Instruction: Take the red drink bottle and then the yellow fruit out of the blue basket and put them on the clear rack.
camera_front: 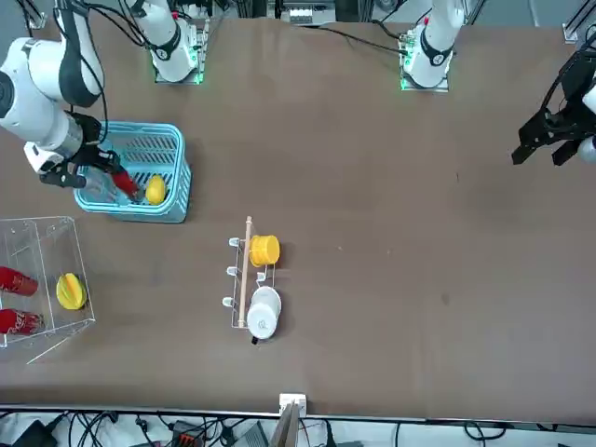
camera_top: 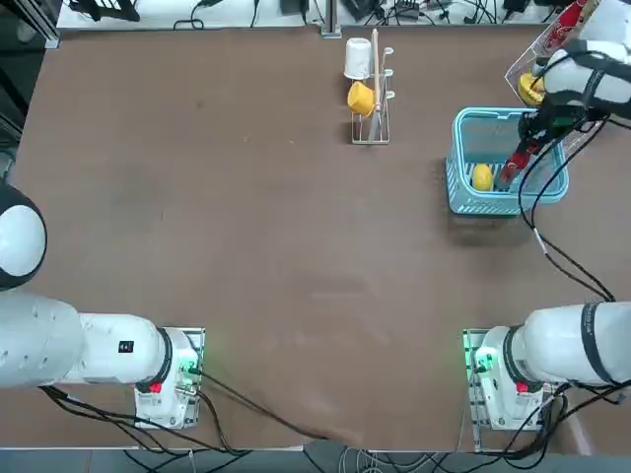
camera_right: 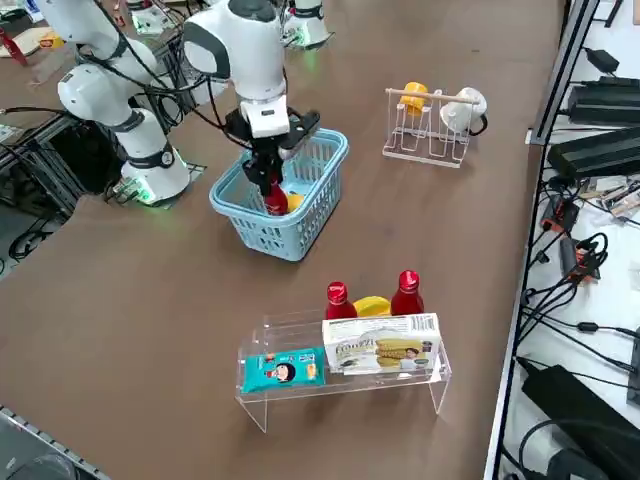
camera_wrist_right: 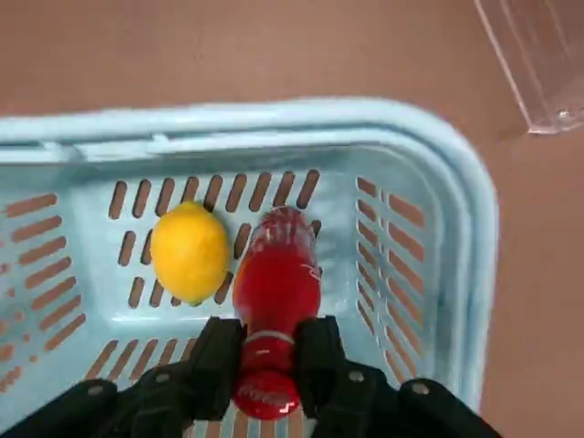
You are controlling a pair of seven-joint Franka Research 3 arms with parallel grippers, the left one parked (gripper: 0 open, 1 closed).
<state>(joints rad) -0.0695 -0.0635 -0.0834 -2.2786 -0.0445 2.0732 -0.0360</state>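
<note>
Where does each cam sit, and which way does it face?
Top: overhead, straight down on the brown table; both white arms show.
Front: across the table, facing the robot; both arms show in part.
Right side: raised at the robot's right, looking diagonally down; working arm shows over the light blue slotted plastic basket.
Right wrist: on the working arm, looking past its fingers; the right gripper is shut on the slim red bottle in the basket.
Front and wrist share the small round yellow fruit.

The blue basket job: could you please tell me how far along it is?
Neither item is on the clear rack yet. In hand is the red drink bottle, its neck between the right gripper's closed fingers, inside the blue basket. Left: racking it, then the yellow fruit, lying beside it.
</note>
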